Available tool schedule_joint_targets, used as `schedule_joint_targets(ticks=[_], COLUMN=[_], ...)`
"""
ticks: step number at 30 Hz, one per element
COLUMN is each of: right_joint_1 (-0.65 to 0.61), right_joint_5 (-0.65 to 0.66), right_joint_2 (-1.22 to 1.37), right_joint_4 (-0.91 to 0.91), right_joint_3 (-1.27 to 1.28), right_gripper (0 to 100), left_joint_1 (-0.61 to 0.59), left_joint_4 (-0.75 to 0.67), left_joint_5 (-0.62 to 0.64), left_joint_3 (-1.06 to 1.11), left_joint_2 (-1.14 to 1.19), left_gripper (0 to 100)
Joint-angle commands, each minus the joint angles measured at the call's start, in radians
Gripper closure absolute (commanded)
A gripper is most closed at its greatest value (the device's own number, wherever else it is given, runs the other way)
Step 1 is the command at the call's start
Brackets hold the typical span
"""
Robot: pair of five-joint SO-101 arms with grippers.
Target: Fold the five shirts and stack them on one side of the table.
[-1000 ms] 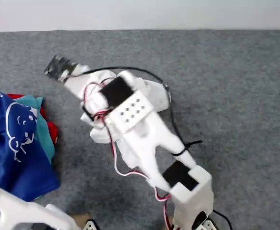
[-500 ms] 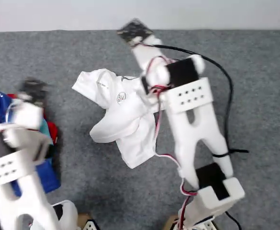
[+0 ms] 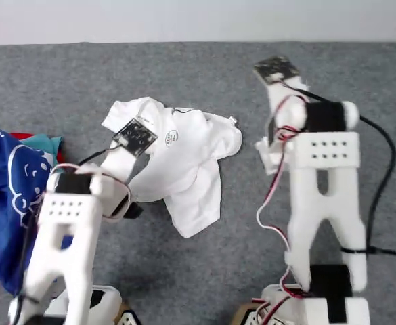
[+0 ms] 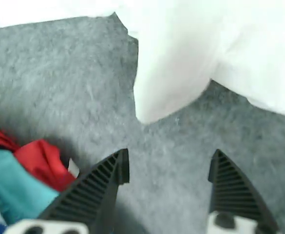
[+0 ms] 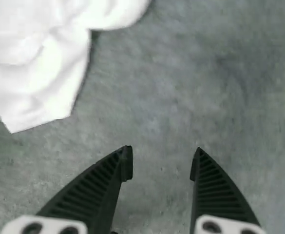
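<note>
**One shirt loose mid-surface, three heaped at the left edge, none clearly finished**

The task looks to be in its early or middle part. A white shirt (image 3: 177, 162) lies crumpled in the middle of the high view on the grey surface (image 3: 62, 74). Its sleeves and hem are bunched, and it is not folded. At the left edge of that view sits a heap with a blue shirt (image 3: 11, 196) on top. A teal shirt (image 4: 10, 192) and a red shirt (image 4: 42, 161) peek out from under it. The heap looks draped rather than squared off, so I cannot tell whether those three are properly folded. They are at least gathered on one side.

Both hands hold nothing. The left hand (image 4: 169, 168) hangs with its fingers apart over bare surface, between the heap and the lower edge of the white shirt. It touches neither. The right hand (image 5: 161, 163) also has its fingers spread wide over bare surface. In its wrist view the white shirt sits in the upper left, well clear of the fingertips.

Still to do, as I judge it: flatten and fold the white shirt, add it to the heap, and tidy the stack.

Count: four shirts in sight, one each of white, blue, teal and red. A fifth may be buried in the heap, but I cannot tell. There are two arms and two hands.
</note>
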Motion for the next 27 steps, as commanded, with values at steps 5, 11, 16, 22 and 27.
schedule_joint_targets(ticks=[5,11,16,22,27], right_joint_1=[0.077,0.076,0.076,0.076,0.076], right_joint_5=[-0.012,-0.012,-0.014,-0.014,-0.014], right_joint_2=[-0.143,-0.166,-0.165,-0.163,-0.165], right_joint_4=[0.038,0.038,0.038,0.038,0.038], right_joint_3=[0.095,0.118,0.118,0.118,0.118], right_gripper=[79.8,79.8,79.8,79.8,79.9], left_joint_1=[0.008,0.021,0.025,0.026,0.018], left_joint_4=[-0.072,-0.084,-0.08,-0.044,-0.031], left_joint_5=[0.015,0.014,0.011,0.011,0.017], left_joint_3=[-0.223,-0.343,-0.397,-0.455,-0.506], left_joint_2=[0.298,0.491,0.644,0.735,0.74], left_gripper=[73,73,73,73,75])
